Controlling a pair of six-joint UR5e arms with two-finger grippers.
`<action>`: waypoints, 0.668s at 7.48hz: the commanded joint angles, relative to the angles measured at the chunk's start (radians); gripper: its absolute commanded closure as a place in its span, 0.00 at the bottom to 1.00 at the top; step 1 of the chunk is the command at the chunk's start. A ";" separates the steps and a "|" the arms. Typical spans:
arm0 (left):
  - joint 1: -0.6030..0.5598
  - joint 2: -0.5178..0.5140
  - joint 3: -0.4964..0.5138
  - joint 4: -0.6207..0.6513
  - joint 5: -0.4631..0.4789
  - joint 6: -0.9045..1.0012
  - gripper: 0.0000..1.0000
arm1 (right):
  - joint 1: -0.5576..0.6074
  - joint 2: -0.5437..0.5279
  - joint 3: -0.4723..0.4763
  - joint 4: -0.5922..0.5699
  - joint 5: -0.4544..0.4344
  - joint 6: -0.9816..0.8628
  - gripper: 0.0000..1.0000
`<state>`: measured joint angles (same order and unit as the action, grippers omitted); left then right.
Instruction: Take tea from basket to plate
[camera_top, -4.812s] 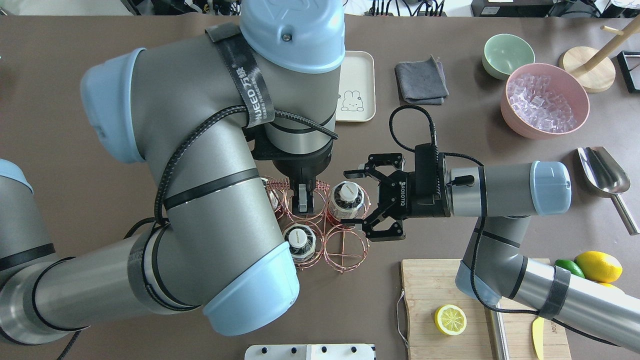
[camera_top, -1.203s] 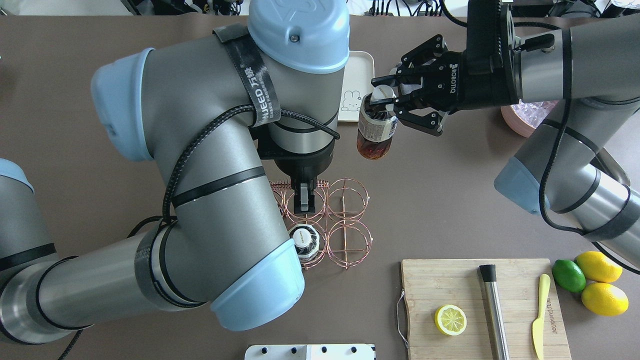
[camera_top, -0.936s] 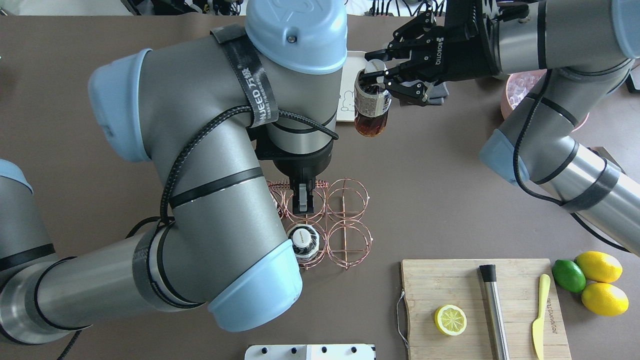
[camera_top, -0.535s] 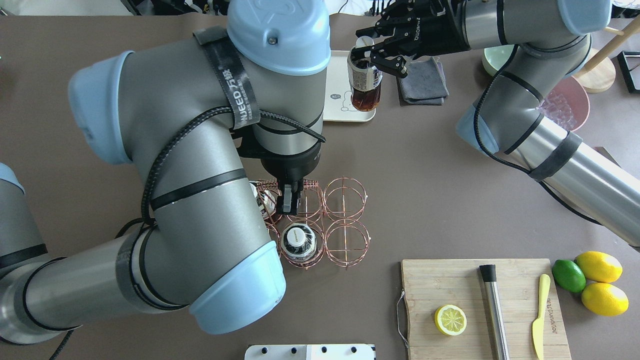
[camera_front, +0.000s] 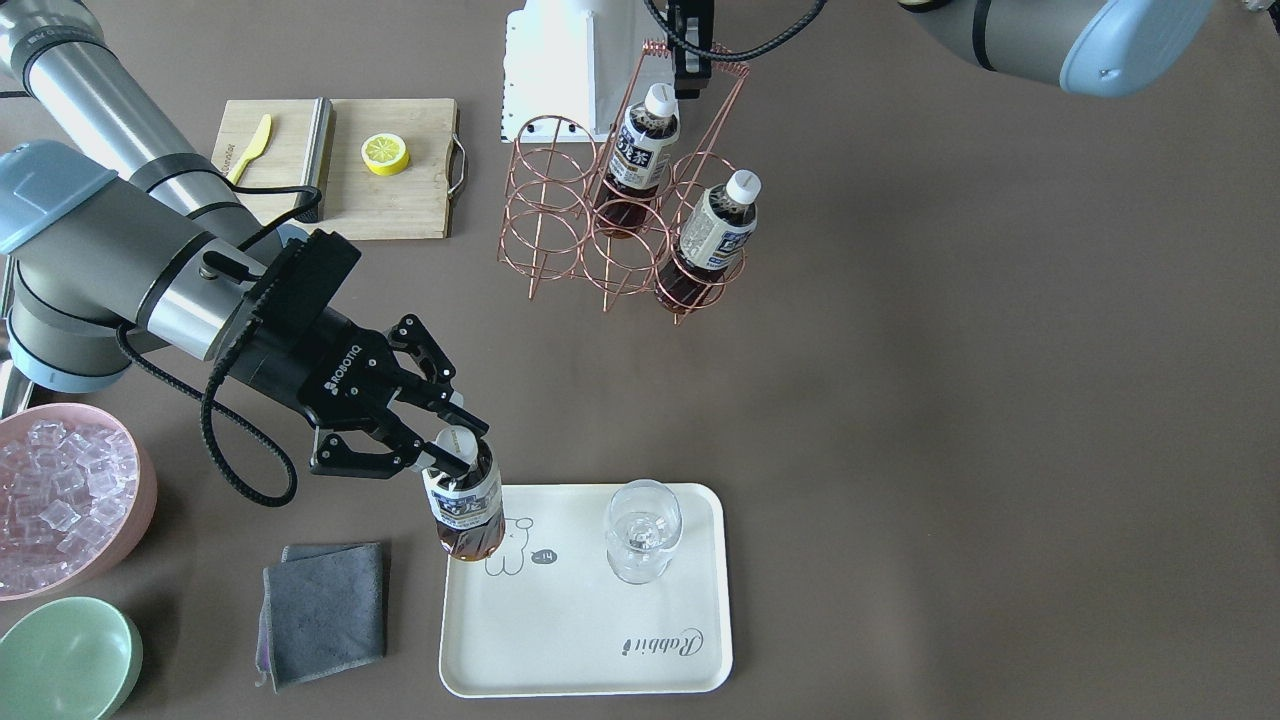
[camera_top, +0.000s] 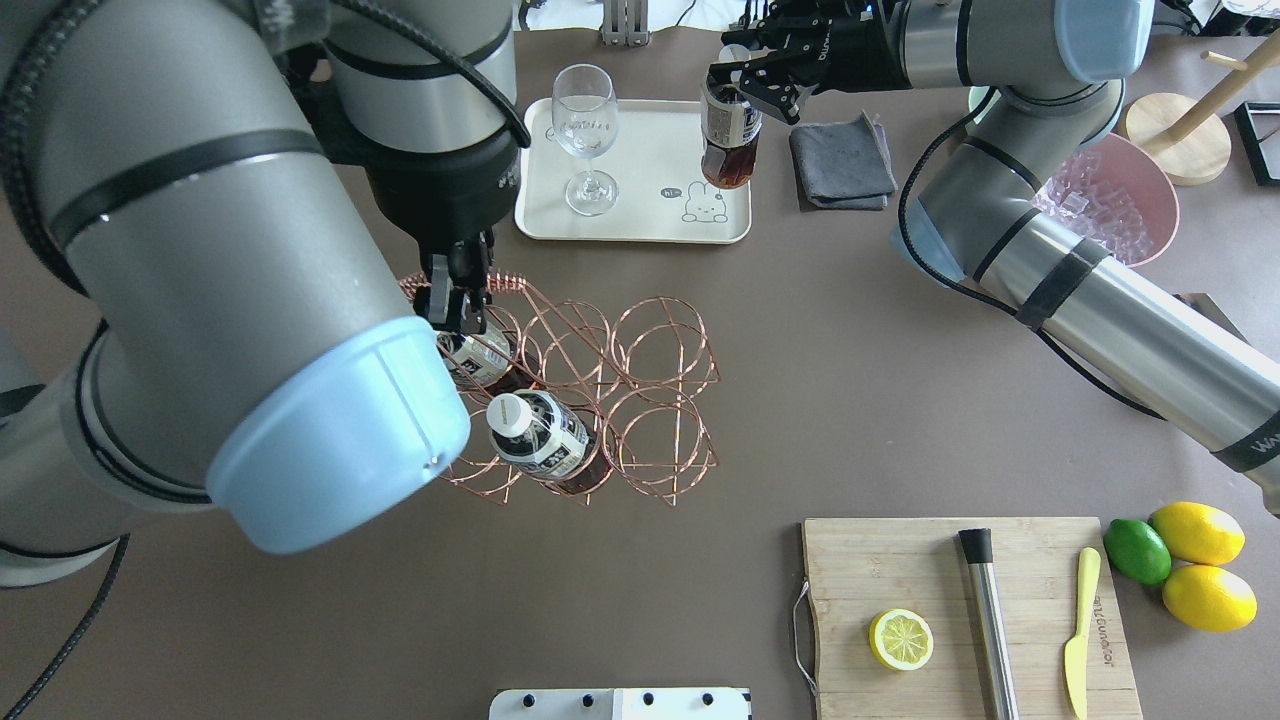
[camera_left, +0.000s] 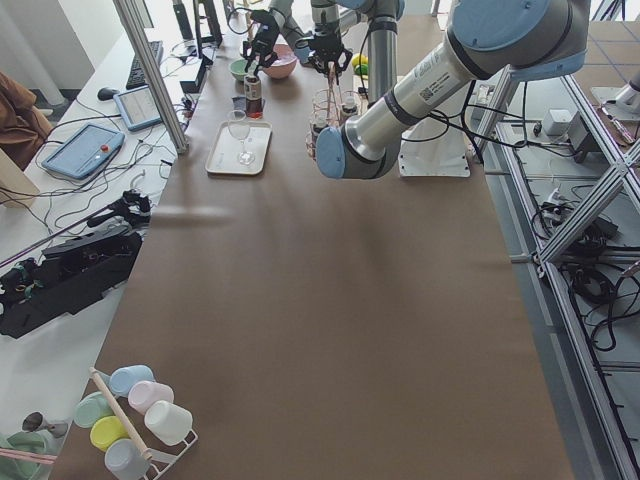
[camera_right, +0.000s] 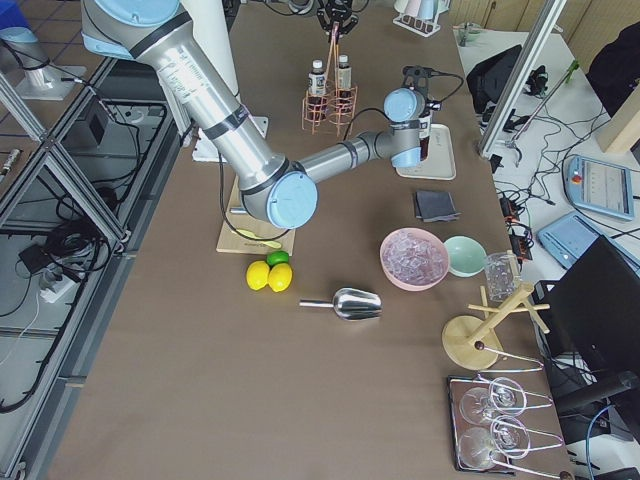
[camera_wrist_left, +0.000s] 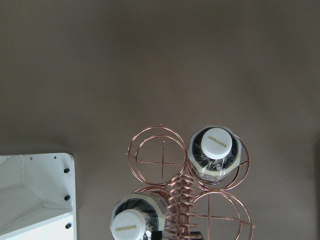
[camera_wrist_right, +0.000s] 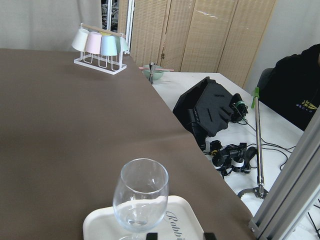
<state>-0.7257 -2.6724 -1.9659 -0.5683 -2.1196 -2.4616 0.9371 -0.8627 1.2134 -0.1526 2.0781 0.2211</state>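
nearest my base, the left end effector (camera_top: 455, 305) is clamped shut on the handle of the basket (camera_front: 545, 208), which hangs in the air about midway between the worktop (camera_front: 950, 400) edges with two other bottles (camera_front: 640, 150) in its cells. toward the far edge, the right end effector (camera_front: 455, 455) is closed on the neck of the tea (camera_front: 468, 510). its base is over the plate (camera_front: 580, 640) corner by the rabbit drawing; i can't tell if it touches. a glass (camera_front: 642, 530) stands on the plate.
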 joint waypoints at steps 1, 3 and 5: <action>-0.205 0.041 -0.027 0.160 -0.043 0.307 1.00 | -0.003 0.056 -0.154 0.140 -0.099 0.127 1.00; -0.377 0.148 -0.031 0.166 -0.068 0.465 1.00 | -0.029 0.079 -0.222 0.204 -0.168 0.203 1.00; -0.512 0.326 -0.036 0.090 -0.065 0.660 1.00 | -0.073 0.079 -0.248 0.249 -0.237 0.237 1.00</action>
<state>-1.1136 -2.4860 -2.0035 -0.4178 -2.1849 -1.9731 0.8980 -0.7871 0.9892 0.0610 1.8947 0.4289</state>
